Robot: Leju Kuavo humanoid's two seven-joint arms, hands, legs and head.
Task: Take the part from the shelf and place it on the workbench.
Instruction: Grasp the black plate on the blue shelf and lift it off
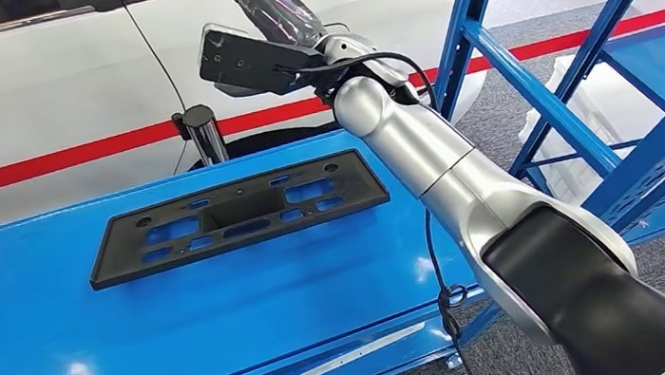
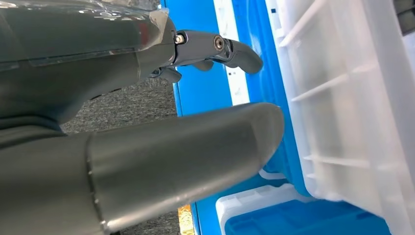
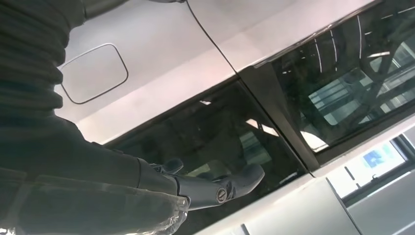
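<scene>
A: Where's the part (image 1: 234, 215) sitting?

B: It's lying flat on the blue workbench (image 1: 57, 317), a black rectangular frame with cut-out slots, closer to the far edge than the near one, long side running along the bench. Nothing is touching it.

A: Right hand?

B: The right arm (image 1: 462, 181) is reaching up and across over the far right corner of the workbench, wrist wrapped in clear plastic. In the head view the hand itself is running off the top of the frame behind the black camera bracket (image 1: 246, 61). In the right wrist view the right hand (image 3: 215, 186) is showing its fingers stretched out and apart, nothing in them, so released. A white car body and dark window glass (image 3: 235, 127) are sitting behind it.

A: Left hand?

B: The left hand (image 2: 161, 122) is filling the left wrist view: thick thumb extended, darker fingers (image 2: 220, 49) gently curved, gap between them, carrying nothing. Released too. Past it a translucent white bin (image 2: 352, 98) is lying against blue metal, with grey carpet (image 2: 127, 103) on the other side.

A: Surroundings?

B: A white car behind a red barrier belt is standing beyond the far edge of the workbench. A blue shelf frame (image 1: 584, 80) is standing off the right edge, with a white bin (image 1: 587, 108) showing through its braces. A black cable (image 1: 443, 298) is hanging down along the right arm, over the bench's right end.
</scene>
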